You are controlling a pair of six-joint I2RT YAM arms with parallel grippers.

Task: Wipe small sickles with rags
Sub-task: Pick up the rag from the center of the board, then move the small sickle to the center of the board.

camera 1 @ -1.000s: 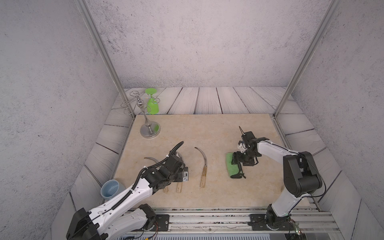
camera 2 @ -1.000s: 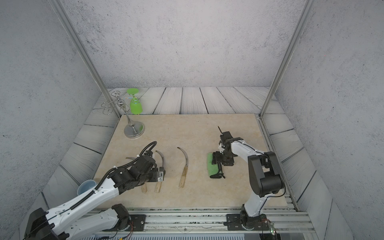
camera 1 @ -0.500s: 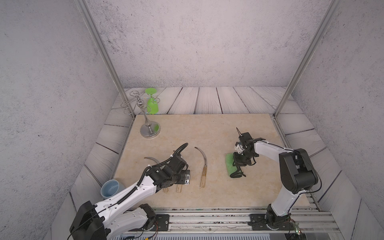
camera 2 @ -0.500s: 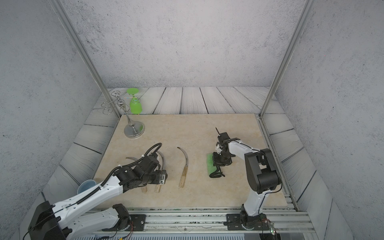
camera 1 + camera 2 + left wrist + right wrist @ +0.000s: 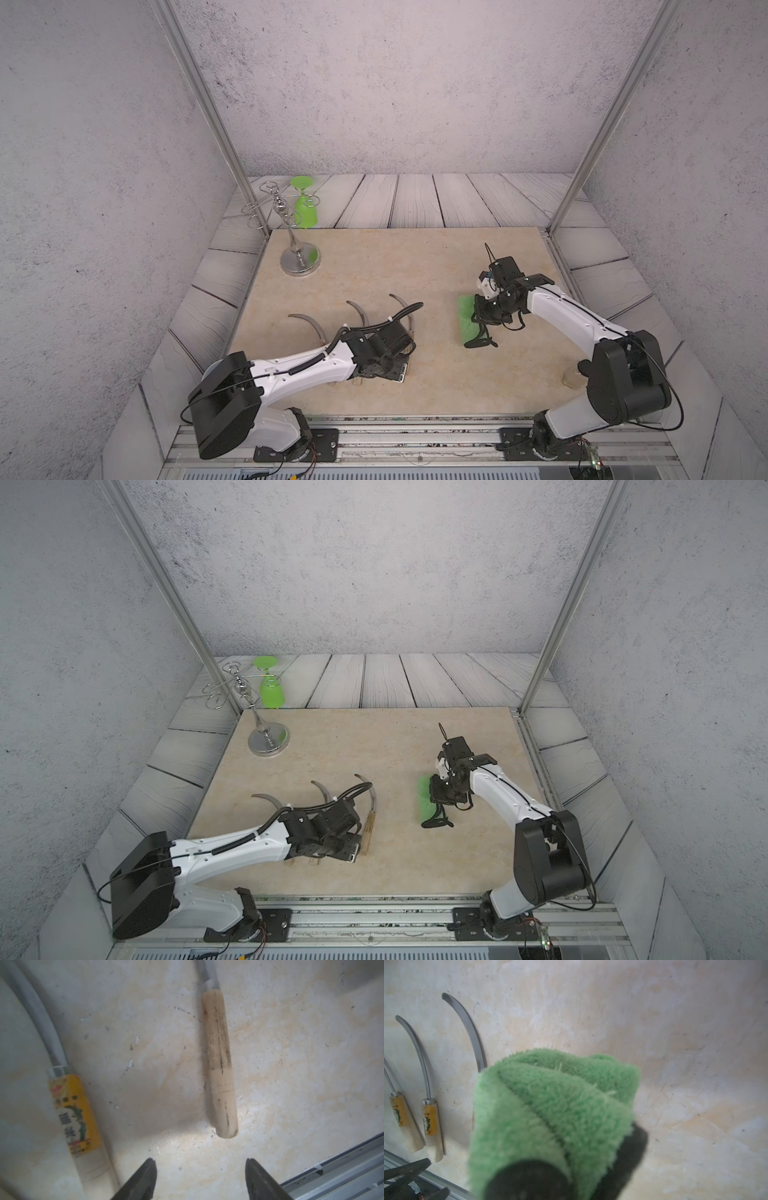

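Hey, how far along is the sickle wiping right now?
Done: nothing wiped, it seems. In hand: right claw shut on the green rag; left claw open, short of the plain-handled sickle. Left: gripping it, then wiping all three, two labelled sickles included.

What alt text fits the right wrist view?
A folded bright green fuzzy cloth, clamped in the right gripper, dominates the view. Beside it, three small curved grey-bladed sickles lie on the beige stone tabletop, two showing orange-labelled wooden handles.
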